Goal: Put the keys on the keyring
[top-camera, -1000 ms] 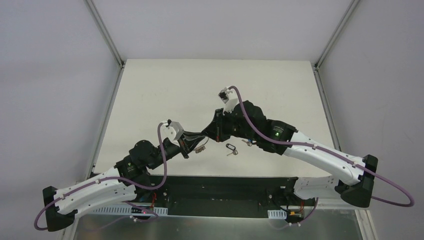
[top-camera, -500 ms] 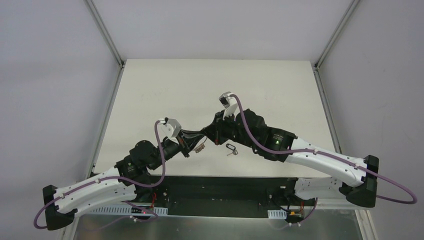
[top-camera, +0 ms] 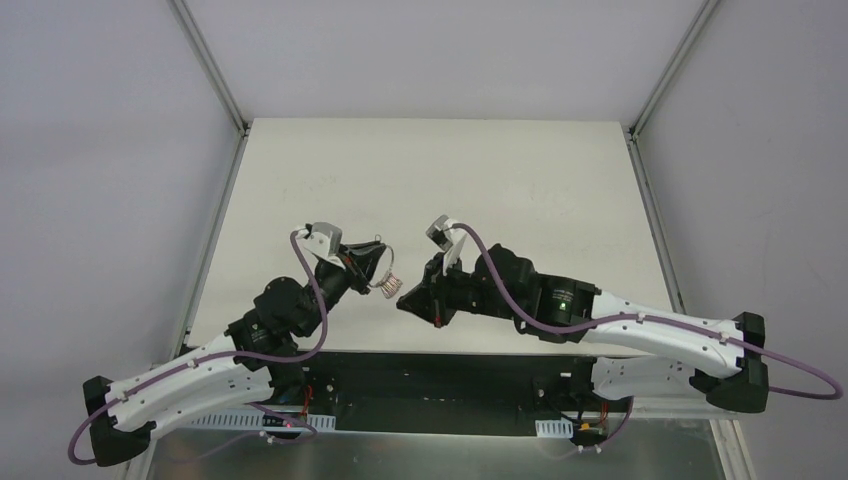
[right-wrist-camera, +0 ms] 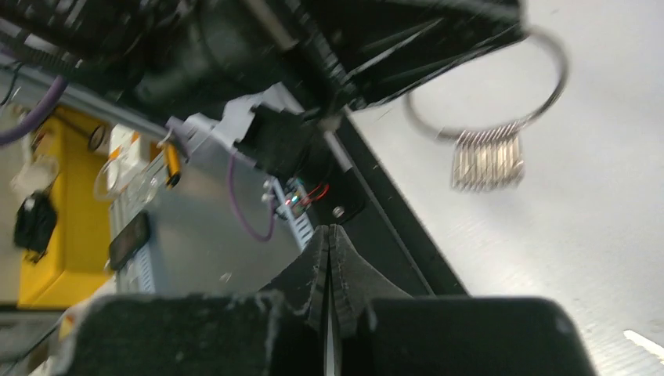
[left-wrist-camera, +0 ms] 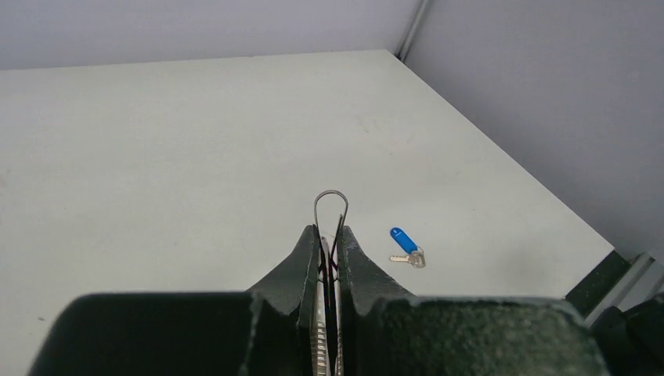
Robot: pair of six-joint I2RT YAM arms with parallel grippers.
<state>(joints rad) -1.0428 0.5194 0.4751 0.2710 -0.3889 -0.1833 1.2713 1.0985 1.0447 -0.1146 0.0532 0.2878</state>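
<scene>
A white table [top-camera: 500, 180] sits between grey walls. Nearest its front edge, the right gripper [right-wrist-camera: 329, 235] is pinched fully closed, with nothing visible between its fingers. Just beyond it, the left gripper [left-wrist-camera: 330, 235] clamps the keyring [top-camera: 386, 281] above the table, its small metal piece [right-wrist-camera: 487, 160] dangling. Farther off, the blue key [left-wrist-camera: 402, 237] lies flat on the table

The keyring [left-wrist-camera: 331, 200] is clamped edge-on in the closed left claw [left-wrist-camera: 330, 235], its wire loop standing out beyond the tips. A blue-headed key [left-wrist-camera: 405, 243] is seen lying on the pale worktop [left-wrist-camera: 156, 141], near on the right.
</scene>
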